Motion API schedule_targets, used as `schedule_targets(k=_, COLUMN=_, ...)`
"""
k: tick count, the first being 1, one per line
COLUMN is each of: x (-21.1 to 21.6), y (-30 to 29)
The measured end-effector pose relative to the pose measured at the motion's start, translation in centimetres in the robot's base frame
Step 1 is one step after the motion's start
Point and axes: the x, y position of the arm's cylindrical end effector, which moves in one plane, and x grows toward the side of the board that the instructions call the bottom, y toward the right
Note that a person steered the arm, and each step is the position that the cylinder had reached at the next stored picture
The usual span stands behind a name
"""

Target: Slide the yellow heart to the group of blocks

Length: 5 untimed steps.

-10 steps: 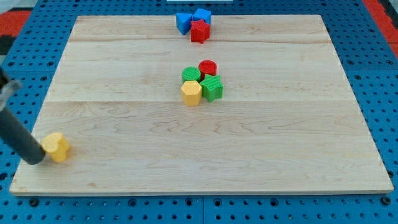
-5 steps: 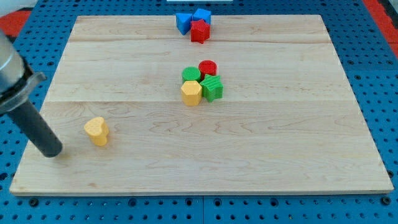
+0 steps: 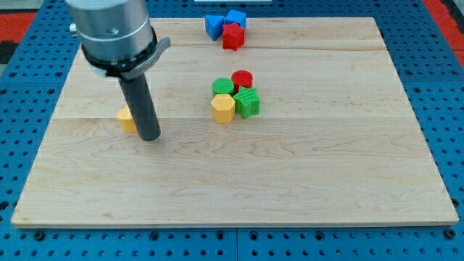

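The yellow heart (image 3: 127, 119) lies left of the board's middle, partly hidden behind my rod. My tip (image 3: 150, 135) rests on the board just to the heart's right and slightly below it, seemingly touching it. The group stands near the board's centre: a yellow hexagon block (image 3: 222, 109), a green star-shaped block (image 3: 248, 102), a green round block (image 3: 222, 87) and a red round block (image 3: 242, 78). The heart is well to the left of this group.
At the view's top edge of the wooden board (image 3: 326, 167) sit two blue blocks (image 3: 214, 26) (image 3: 235, 18) and a red block (image 3: 233, 35), close together.
The yellow heart has slid from the lower-left corner up and right toward the board's middle. My rod has swung from the left edge to the heart's right side.
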Motion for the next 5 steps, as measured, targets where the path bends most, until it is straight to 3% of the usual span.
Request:
schedule_targets(k=1, x=0.8, y=-3.2)
schedule_targets(k=2, x=-1.4, y=-5.8)
schedule_targets(k=5, x=-5.3, y=6.6)
